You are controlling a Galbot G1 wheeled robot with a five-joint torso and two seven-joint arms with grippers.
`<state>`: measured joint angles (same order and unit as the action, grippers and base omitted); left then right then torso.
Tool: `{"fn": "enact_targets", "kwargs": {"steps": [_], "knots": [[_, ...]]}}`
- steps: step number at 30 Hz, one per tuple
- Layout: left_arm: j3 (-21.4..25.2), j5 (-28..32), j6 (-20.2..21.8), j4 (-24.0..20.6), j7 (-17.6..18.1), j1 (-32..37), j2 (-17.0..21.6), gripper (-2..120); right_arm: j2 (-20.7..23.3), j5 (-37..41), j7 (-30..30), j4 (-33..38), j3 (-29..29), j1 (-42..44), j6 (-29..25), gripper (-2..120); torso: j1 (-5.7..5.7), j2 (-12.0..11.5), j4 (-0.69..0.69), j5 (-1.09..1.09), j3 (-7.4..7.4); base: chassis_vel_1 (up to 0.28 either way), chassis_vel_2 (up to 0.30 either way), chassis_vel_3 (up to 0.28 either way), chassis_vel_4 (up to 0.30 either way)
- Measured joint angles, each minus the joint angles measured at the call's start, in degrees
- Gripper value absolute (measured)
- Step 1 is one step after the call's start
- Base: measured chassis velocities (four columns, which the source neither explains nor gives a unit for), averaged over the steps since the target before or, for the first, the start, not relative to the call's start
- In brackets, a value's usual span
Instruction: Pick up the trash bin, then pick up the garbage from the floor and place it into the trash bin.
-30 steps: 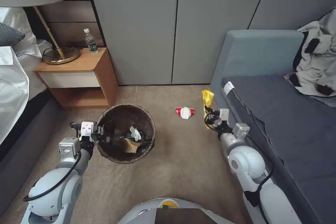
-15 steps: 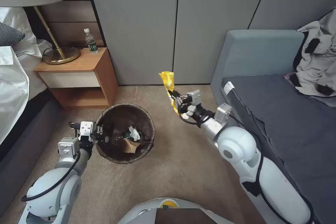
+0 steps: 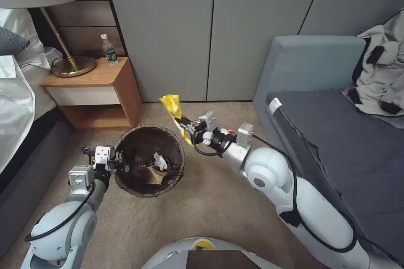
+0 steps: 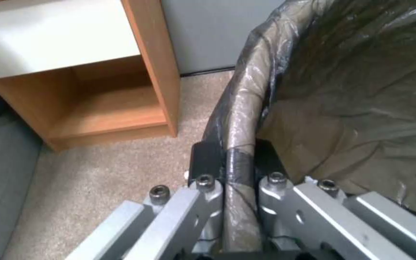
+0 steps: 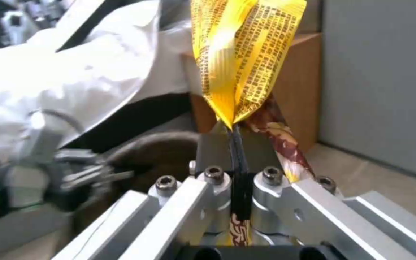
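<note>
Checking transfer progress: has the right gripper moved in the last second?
Yes. The right gripper, shut on the yellow wrapper, swung from beside the sofa toward the trash bin.

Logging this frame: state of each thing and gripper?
trash bin: upright, bag-lined, litter inside, rim gripped
left gripper: shut on bin rim
yellow wrapper: pinched, held off the floor near bin
right gripper: shut on wrapper
water bottle: upright on nightstand
</note>
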<state>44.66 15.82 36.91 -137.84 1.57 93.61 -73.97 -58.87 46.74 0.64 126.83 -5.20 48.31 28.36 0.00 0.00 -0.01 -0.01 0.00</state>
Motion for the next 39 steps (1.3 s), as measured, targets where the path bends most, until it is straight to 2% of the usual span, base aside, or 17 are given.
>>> {"fn": "enact_targets", "kwargs": {"steps": [6, 23, 26, 27, 30, 31, 35, 36, 39], "knots": [[-0.19, 0.06, 0.23, 0.05, 0.35, -0.04, -0.19, 3, 0.86, 1.66, 1.82, -0.06, -7.36, -4.83, 0.82, 0, 0.0, 0.0, 0.01, 0.0, 0.0, 0.0, 0.0, 0.0, 0.0], [-0.64, -0.27, 0.39, -0.04, 0.85, -0.15, -1.2, 3, 1.95, 2.49, 5.69, 0.14, -15.56, -7.81, 2.16, -2, 0.0, 0.0, 0.01, 0.0, 0.0, 0.0, 0.0, 0.0, 0.0], [-0.79, -0.54, 0.39, -0.11, 0.88, -0.2, -1.6, 3, 1.48, 2.53, 7.34, -0.55, -16.77, -8.13, 2.84, 10, 0.0, 0.0, 0.01, 0.0, 0.0, 0.0, 0.0, 0.0, 0.0], [-0.79, -0.54, 0.39, -0.11, 0.88, -0.2, -1.6, 3, 1.48, 2.53, 7.34, -0.55, -16.77, -8.13, 2.84, 10, 0.0, 0.0, 0.01, 0.0, 0.0, 0.0, 0.0, 0.0, 0.0], [-0.8, -0.6, 0.4, -0.15, 0.92, -0.37, -1.79, 3, 0.65, 2.82, 9.41, -1.63, -17.38, -8.48, 3.11, 25, 0.0, 0.0, 0.01, 0.01, 0.0, 0.0, 0.0, 0.0, 0.0], [-0.8, -0.6, 0.4, -0.15, 0.92, -0.37, -1.79, 3, 0.65, 2.82, 9.41, -1.63, -17.38, -8.48, 3.11, 25, 0.0, 0.0, 0.01, 0.01, 0.0, 0.0, 0.0, 0.0, 0.0], [-0.67, -0.65, 0.39, -0.15, 0.94, -0.5, -2.13, 3, -0.63, 3.1, 10.85, -2.77, -18.22, -9.32, 3.41, 43, 0.0, 0.0, 0.01, 0.0, 0.0, 0.0, 0.0, 0.0, 0.0], [-0.67, -0.65, 0.39, -0.15, 0.94, -0.5, -2.13, 3, -0.63, 3.1, 10.85, -2.77, -18.22, -9.32, 3.41, 43, 0.0, 0.0, 0.01, 0.0, 0.0, 0.0, 0.0, 0.0, 0.0], [-0.67, -0.74, 0.4, -0.15, 0.95, -0.59, -2.37, 3, -1.57, 3.49, 11.69, -3.35, -18.5, -9.86, 3.61, 57, 0.0, 0.0, 0.01, 0.0, 0.0, 0.0, 0.0, 0.0, 0.0]]}}
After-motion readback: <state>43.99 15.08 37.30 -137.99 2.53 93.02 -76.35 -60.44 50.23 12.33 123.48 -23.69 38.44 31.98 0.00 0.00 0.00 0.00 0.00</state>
